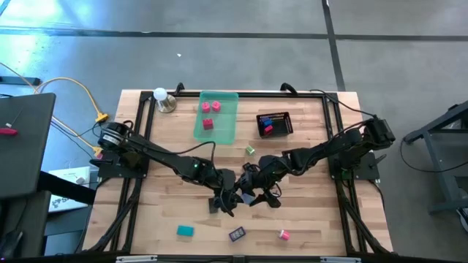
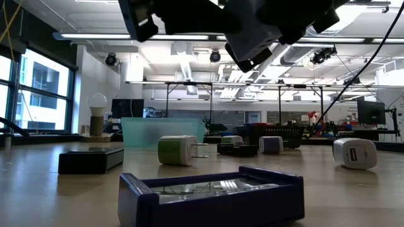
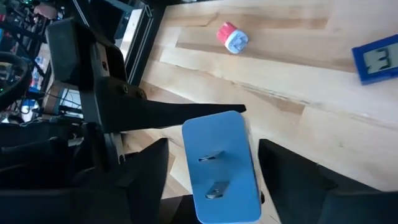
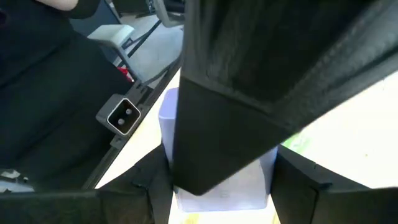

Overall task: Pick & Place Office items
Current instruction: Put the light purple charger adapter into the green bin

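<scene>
My two grippers meet above the table's middle, the left gripper (image 1: 225, 199) and the right gripper (image 1: 254, 191). A lavender-blue block with two metal prongs (image 3: 221, 165) stands between my left fingers, which are open, with bare table showing beside one finger. The same block (image 4: 217, 190) sits between my right fingers, partly hidden by the left gripper's dark body. On the table lie a teal piece (image 1: 185, 231), a dark piece (image 1: 236, 234), a pink piece (image 1: 284, 234) and a green-and-white piece (image 1: 250, 150). My right gripper pinches the lavender block between its two fingers, one finger on each side (image 4: 270, 186). The left gripper's body hides most of the block, so which end is held does not show. The block is lifted clear of the table.
A translucent green tray (image 1: 227, 128) with pink and red pieces stands at the far middle. A black mesh basket (image 1: 285, 117) with blue and red pieces stands to its right. A lamp bulb (image 1: 161, 96) stands at the far left corner. A black frame rims the table.
</scene>
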Robot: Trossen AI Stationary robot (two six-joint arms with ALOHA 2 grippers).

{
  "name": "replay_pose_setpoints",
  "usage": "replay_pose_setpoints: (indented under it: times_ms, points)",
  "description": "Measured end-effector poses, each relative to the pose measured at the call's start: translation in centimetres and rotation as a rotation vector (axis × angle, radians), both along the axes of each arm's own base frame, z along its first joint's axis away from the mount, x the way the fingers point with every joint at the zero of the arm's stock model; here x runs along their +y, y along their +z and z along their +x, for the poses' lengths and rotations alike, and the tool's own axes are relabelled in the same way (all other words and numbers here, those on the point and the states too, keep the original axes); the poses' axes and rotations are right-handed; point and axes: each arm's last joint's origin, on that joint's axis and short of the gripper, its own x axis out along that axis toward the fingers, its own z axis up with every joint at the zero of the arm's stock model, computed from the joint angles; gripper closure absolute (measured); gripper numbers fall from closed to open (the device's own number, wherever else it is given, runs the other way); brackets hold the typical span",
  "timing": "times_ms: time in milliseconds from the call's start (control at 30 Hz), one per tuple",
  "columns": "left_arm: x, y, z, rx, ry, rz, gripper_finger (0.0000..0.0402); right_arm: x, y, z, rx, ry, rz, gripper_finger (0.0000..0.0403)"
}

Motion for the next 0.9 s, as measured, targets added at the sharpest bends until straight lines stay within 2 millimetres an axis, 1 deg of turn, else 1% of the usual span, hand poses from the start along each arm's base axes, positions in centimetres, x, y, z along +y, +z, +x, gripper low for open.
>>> replay_pose_setpoints:
  times_ms: [200,300,367,600,667,800,900]
  points:
    - [-0.02,-0.01,0.05,-0.008,0.011,0.007,0.0240,0.00,-0.01,0.00,0.001,0.006,0.004,0.0209]
    - [0.01,-0.06,0.04,0.000,0.018,-0.010,0.0269,-0.04,-0.07,-0.02,0.006,-0.002,-0.003,0.0209]
    - [0.01,-0.07,0.03,0.004,0.026,-0.024,0.0276,-0.05,-0.09,-0.03,0.008,-0.004,-0.004,0.0209]
    - [-0.01,-0.15,-0.02,0.014,0.030,-0.023,0.0274,-0.11,-0.21,-0.07,0.020,-0.021,-0.018,0.0208]
    - [0.01,-0.22,-0.06,0.019,0.029,-0.011,0.0274,-0.16,-0.28,-0.07,0.025,-0.039,-0.030,0.0180]
    - [-0.03,-0.21,-0.09,0.021,0.024,-0.003,0.0275,-0.28,-0.46,-0.12,0.046,-0.068,-0.042,0.0084]
    - [-0.25,-0.26,-0.20,0.031,0.026,-0.014,0.0275,-0.41,-0.63,-0.21,0.063,-0.072,-0.057,0.0028]
